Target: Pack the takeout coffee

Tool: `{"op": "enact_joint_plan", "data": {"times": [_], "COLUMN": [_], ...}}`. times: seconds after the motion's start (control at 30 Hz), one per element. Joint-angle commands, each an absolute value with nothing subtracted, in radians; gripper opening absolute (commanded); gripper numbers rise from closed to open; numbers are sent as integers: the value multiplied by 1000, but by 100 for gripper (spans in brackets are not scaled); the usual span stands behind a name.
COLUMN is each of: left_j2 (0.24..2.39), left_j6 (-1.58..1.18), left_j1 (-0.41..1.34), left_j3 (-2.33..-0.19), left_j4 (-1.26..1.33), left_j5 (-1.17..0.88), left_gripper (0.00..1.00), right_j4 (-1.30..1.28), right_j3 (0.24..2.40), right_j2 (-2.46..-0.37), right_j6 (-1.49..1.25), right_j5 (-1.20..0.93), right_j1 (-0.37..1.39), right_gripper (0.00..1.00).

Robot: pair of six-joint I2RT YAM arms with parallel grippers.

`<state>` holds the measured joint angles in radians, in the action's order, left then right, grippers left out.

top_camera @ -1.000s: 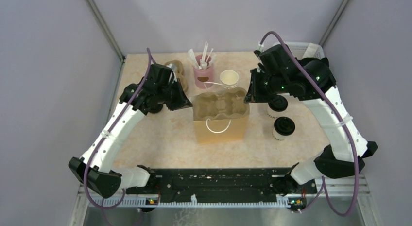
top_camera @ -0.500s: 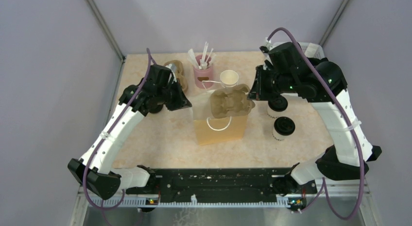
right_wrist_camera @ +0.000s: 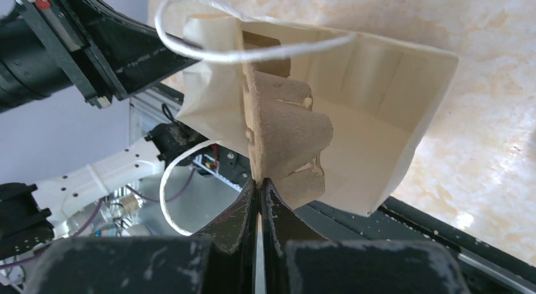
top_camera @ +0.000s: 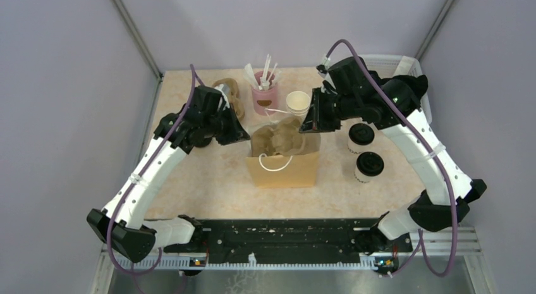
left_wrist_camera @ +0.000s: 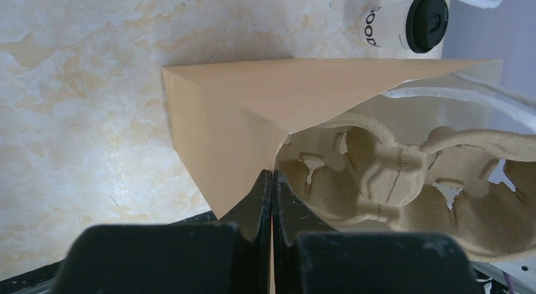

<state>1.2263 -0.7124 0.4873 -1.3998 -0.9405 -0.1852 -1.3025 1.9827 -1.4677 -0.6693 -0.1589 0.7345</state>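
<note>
Two takeout coffee cups, white with black lids, stand right of the bag; one cup shows in the left wrist view. The brown paper bag stands open at mid-table. My left gripper is shut on the bag's left rim. My right gripper is shut on the edge of a pulp cup carrier. The carrier is tilted on edge, partly down inside the bag, and is also seen in the left wrist view.
Behind the bag are a pink cup of stirrers, a lidless white cup and a brown pulp stack. A white basket sits at the back right. Grey walls close in the table.
My right gripper has moved left with the carrier, turning it from flat over the bag's mouth to tilted inside. The bag has shifted slightly. My left arm has barely moved.
</note>
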Motion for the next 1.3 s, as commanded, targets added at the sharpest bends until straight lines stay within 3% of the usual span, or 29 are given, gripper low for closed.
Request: {"op": "enact_joint_plan", "data": {"times": [0.0,0.5,0.9,1.27], "left_j2": [1195,1191,1201,1200], "left_j6": [-714,-697,-665,-663], "left_j1": [494,493,494,493], "left_j3": [-1386,-1392,-1406,-1400], "left_j4": [-895,-912,-929,-913], "left_j5": [-198,-179,-170,-191], "left_gripper": [0,0,0,0], "right_j4": [-1202,-1083,-1207,-1144], "right_j3": [1963,1764,1906,1837], "right_j2": [-1476,-1410,-1451,-1461], "right_j6": [-711,-753,-661,-693], "right_j5": [-190,-323,-321,-392], "right_j1": [726,615,516,520], "right_gripper": [0,0,0,0]}}
